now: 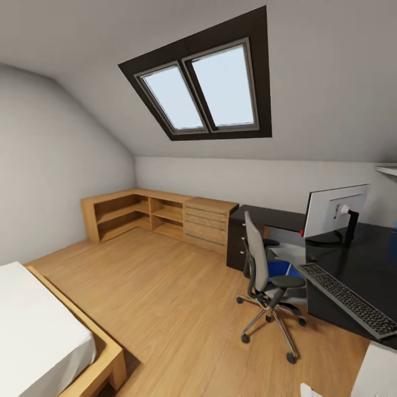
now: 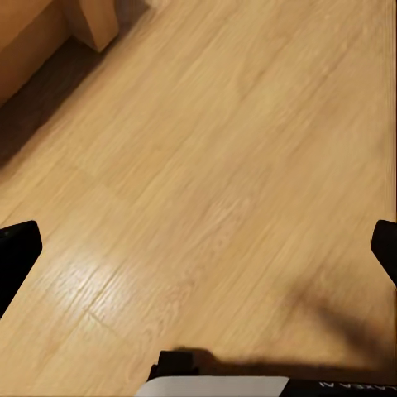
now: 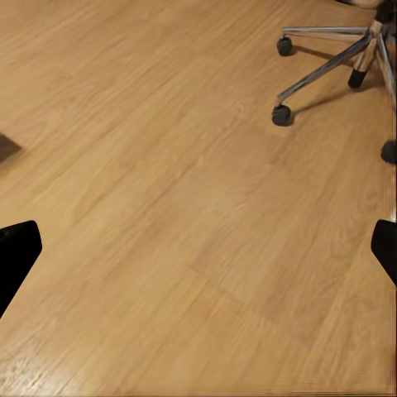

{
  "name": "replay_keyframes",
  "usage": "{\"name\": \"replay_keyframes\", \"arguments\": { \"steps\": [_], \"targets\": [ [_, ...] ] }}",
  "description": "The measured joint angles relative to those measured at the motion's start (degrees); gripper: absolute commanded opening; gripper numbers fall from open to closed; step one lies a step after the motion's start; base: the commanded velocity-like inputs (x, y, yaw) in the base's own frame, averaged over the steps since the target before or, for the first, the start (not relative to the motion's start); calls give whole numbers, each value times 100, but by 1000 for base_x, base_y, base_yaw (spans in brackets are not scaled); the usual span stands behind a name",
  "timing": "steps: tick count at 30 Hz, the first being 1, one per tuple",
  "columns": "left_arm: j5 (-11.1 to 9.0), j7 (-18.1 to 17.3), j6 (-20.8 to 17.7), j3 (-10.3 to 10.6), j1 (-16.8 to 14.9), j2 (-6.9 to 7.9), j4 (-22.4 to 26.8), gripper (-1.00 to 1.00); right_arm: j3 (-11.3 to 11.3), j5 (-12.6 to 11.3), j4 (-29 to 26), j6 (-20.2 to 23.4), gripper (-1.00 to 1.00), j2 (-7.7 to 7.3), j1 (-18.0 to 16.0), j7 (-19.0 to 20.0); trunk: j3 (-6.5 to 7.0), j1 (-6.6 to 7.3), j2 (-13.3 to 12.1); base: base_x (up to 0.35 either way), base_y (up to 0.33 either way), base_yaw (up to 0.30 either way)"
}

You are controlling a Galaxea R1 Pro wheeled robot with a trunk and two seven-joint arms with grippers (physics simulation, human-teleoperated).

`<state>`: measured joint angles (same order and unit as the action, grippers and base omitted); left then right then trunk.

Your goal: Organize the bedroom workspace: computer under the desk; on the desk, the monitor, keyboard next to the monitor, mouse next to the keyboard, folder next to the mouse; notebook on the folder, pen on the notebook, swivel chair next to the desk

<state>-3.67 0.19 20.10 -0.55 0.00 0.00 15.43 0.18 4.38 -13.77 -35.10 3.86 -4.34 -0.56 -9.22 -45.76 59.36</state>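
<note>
We see the swivel chair (image 1: 268,270) just beside the desk (image 1: 380,259), the blue folder (image 1: 281,269) on its seat. On the desk: monitor (image 1: 333,210) at the back, keyboard (image 1: 348,299) in front of it. Left gripper (image 2: 198,248) and right gripper (image 3: 198,248) both spread wide over wood floor (image 1: 182,298), holding nothing.

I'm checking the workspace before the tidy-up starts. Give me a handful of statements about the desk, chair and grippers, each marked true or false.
1. The keyboard lies on the desk. True.
2. The folder lies on the desk beside the keyboard. False: the blue folder is on the swivel chair's seat.
3. The monitor stands on the floor. False: it stands on the desk.
4. The left gripper is open over bare wooden floor. True.
5. The right gripper grips the chair's base. False: it is open, apart from the casters.
</note>
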Motion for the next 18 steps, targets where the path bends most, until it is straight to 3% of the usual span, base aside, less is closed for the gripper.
{"name": "replay_keyframes", "arguments": {
  "steps": [11, 18],
  "targets": [
    [0, 0, -1, 0, 0, 0, 0, 100, 0, -1, 2, 1, 100, 0, 0, 0, 27, 0, 0, 0, 17, -299],
    [0, 1, 1, -1, 0, 0, 0, 100, 3, -4, 0, 2, 100, 0, 0, 0, 44, 1, 0, 56, 167, -299]
  ]
}}
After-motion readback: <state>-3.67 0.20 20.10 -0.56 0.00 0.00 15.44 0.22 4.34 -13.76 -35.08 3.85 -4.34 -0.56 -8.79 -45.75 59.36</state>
